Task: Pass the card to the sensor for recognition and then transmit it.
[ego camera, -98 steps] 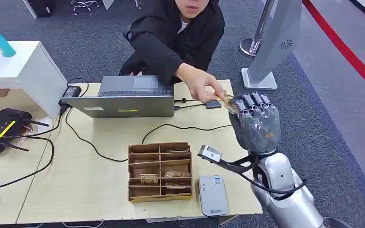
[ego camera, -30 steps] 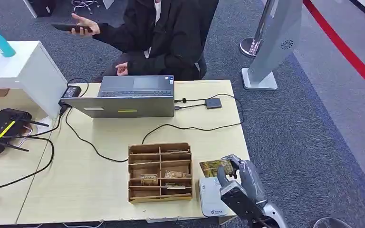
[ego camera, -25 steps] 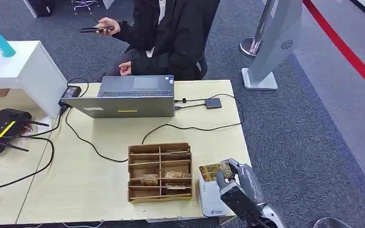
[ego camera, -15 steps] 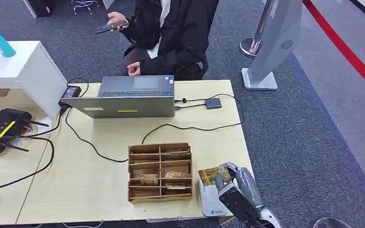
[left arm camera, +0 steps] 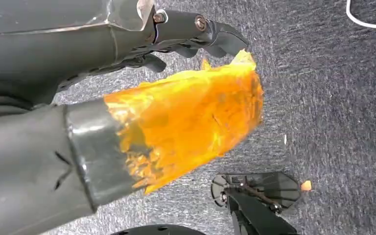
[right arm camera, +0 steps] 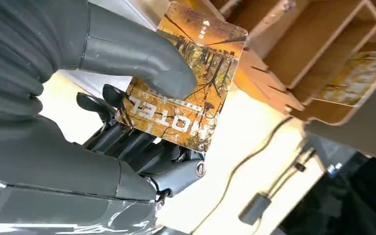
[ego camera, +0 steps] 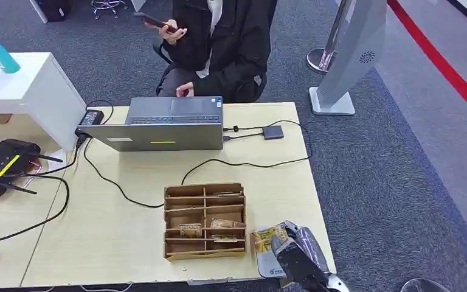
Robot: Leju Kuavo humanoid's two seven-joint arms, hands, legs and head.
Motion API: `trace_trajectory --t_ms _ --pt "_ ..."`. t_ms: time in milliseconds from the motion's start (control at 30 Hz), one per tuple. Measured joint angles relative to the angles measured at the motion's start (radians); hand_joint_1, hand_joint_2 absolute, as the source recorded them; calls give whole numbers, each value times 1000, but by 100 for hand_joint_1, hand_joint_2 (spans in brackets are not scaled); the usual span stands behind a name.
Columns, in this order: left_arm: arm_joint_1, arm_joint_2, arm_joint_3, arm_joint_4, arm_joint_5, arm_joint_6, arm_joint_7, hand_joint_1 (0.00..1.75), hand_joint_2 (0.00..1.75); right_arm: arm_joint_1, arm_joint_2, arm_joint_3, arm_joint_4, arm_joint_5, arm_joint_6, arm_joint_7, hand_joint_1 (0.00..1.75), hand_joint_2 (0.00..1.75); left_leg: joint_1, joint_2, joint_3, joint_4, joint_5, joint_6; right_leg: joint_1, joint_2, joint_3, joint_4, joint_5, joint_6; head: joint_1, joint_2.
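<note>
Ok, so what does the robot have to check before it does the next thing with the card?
1. Card held firmly: ok. The right hand pinches the card between thumb and fingers.
2. Card over the sensor: ok. In the head view the card hangs above the grey sensor at the table's near edge.
3. Sensor has read it: cannot tell.
4. Clear of the wooden organizer: ok, though the card is close beside it.
5. Person ready to take it: not ok, looking at a phone.

Card (right arm camera: 186, 83) – orange-brown forest print; fingers (right arm camera: 127, 139) dk grey.
</note>
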Motion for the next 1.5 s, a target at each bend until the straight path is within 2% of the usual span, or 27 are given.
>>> trace_trajectory --t_ms 400,667,1067,1500 --pt "6 0 9 0 4 6 -8 0 0 0 -30 45 76 -32 -37 19 175 175 0 0 0 0 0 0 0 0 0 0 0 0 0 0" --pt "7 0 17 0 4 6 -9 0 0 -1 -35 52 92 -34 -42 25 175 175 0 0 0 0 0 0 0 0 0 0 0 0 0 0" --pt "7 0 23 0 4 6 -11 0 0 -15 -38 72 141 -37 -89 50 175 175 0 0 0 0 0 0 0 0 0 0 0 0 0 0" --pt "7 0 24 0 1 8 -11 0 0 -39 -38 78 156 20 -111 84 175 175 0 0 2 0 0 0 0 0 2 0 0 0 0 0"
